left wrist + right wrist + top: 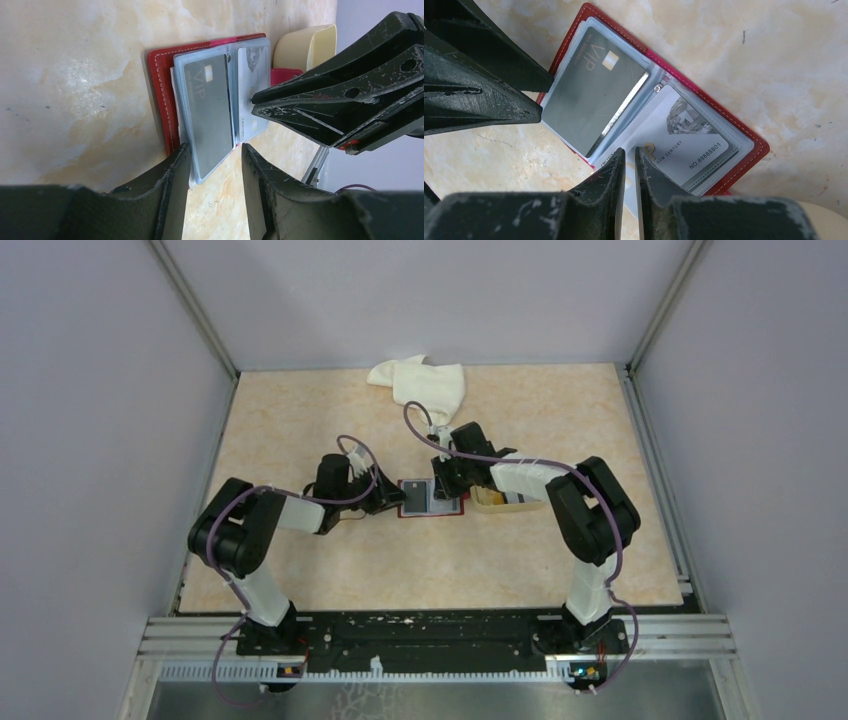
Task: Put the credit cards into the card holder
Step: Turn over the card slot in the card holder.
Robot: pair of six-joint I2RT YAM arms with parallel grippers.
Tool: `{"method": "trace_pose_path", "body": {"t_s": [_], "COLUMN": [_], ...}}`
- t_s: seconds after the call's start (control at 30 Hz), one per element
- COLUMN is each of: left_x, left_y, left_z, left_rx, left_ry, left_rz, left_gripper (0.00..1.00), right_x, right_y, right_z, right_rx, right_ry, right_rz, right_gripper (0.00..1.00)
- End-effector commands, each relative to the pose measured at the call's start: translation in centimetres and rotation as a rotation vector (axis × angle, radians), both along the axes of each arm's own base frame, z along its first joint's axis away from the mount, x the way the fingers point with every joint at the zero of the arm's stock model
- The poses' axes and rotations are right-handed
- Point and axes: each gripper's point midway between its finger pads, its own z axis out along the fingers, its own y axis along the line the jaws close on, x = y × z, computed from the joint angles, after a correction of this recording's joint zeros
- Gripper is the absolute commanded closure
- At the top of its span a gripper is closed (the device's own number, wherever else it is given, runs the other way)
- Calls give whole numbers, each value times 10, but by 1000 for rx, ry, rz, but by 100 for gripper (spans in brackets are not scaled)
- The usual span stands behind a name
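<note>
Two claws meet over the card holder (161, 95), which lies open and flat on the table (300, 440) at centre frame in the top view, red cover down, clear sleeves up.

Left gripper (215, 148): jaws about half open. In its wrist view the fingers come up from the bottom edge and straddle the near corner of the left sleeve. That sleeve carries the grey VIP card (589, 95). One finger sits against the red cover edge; can't tell whether the tips actually press the sleeve, the gap looks wider than what is in it.

Right gripper (630, 150): jaws nearly closed, only a thin slit. The near end of the white card (684, 145) runs beneath the fingertips, so the claw is not pinching it. The far end of the card is already under the right-hand sleeve, lower right of the right wrist view; its printed number and diamond logo read through the plastic.

Beige tray (305, 45): just beside the holder, upper right of the left wrist view, behind the right claw.

White cloth (420, 382): bunched at top centre of the top view, well apart from the holder.
</note>
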Motion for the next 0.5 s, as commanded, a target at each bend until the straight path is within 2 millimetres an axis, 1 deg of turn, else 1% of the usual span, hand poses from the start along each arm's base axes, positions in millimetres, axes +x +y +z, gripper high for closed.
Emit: {"method": "trace_pose_path", "body": {"t_s": [0.0,0.17,0.27,0.47], "left_x": [0,-3,-3,-4], "left_y": [-13,-19,-21,-22], "left_z": [8,14,21,31], "left_rx": [-19,-46,-60,-76], "left_ry": [-33,-39,-52,-69], "left_rz": [-58,-78,-83,-89], "left_gripper": [53,58,59,60], "right_x": [9,9,8,8], "right_y": [6,6,8,11], "right_z": [6,8,11,25], "right_rx": [8,11,21,58], "right_ry": [-15,-15,-16,-29], "right_rz": [-3,-1,3,12], "right_gripper": [87,87,87,87]}}
